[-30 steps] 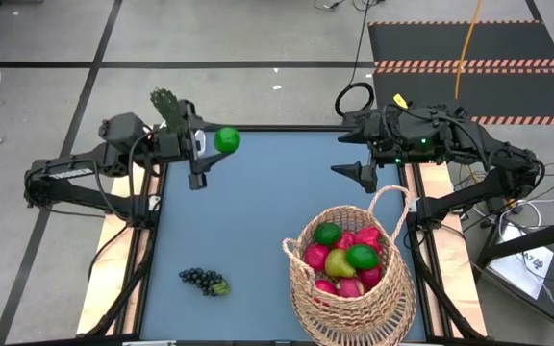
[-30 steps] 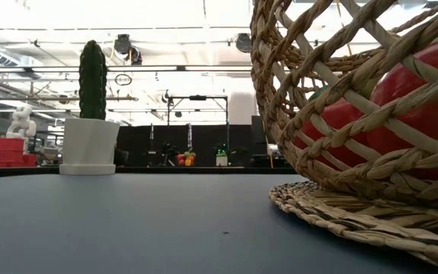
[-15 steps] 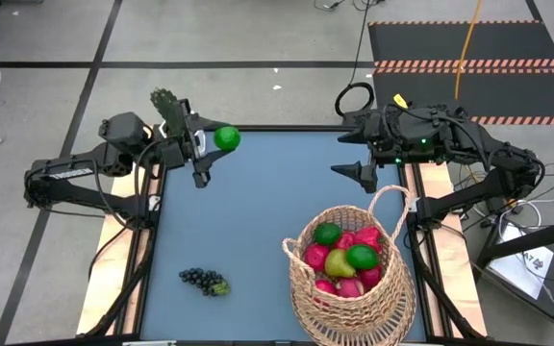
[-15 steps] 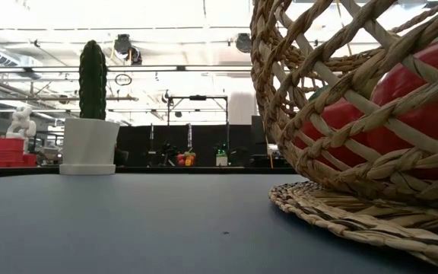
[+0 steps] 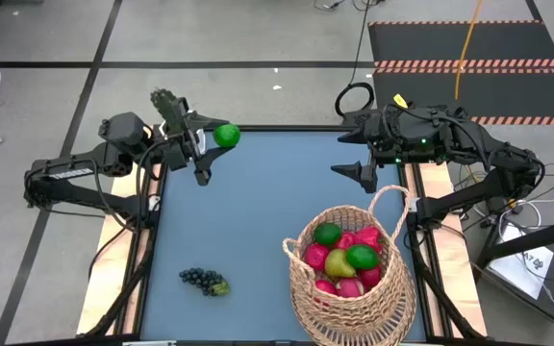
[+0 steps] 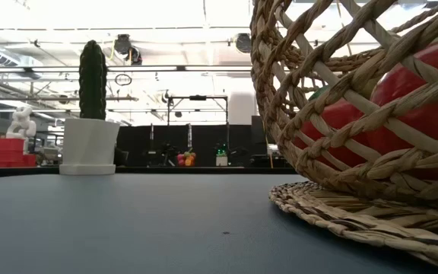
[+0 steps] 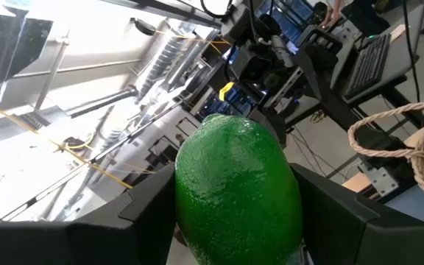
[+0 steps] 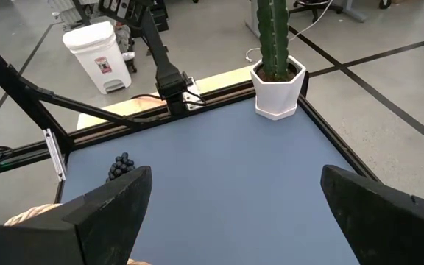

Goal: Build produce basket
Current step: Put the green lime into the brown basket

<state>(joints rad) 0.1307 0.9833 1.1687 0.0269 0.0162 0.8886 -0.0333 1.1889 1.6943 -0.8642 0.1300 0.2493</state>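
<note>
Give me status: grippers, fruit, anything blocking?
Left gripper shut on lime, far-left. Right gripper open, empty. Basket part-filled; grapes on table. Nothing blocking.

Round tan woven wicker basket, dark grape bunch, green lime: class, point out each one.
Wicker basket (image 5: 308, 309), high view, near rim weave.
Grape bunch (image 5: 201, 280), high view, cluster middle.
Green lime (image 7: 238, 191), left wrist view, peel centre.

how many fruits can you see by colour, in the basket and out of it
Green limes: 3, one in the left gripper, two in the basket
Yellow-green pear: 1
Red or pink fruits: about 5, partly hidden
Dark grape bunch: 1, on the table
Total: about 10
</note>
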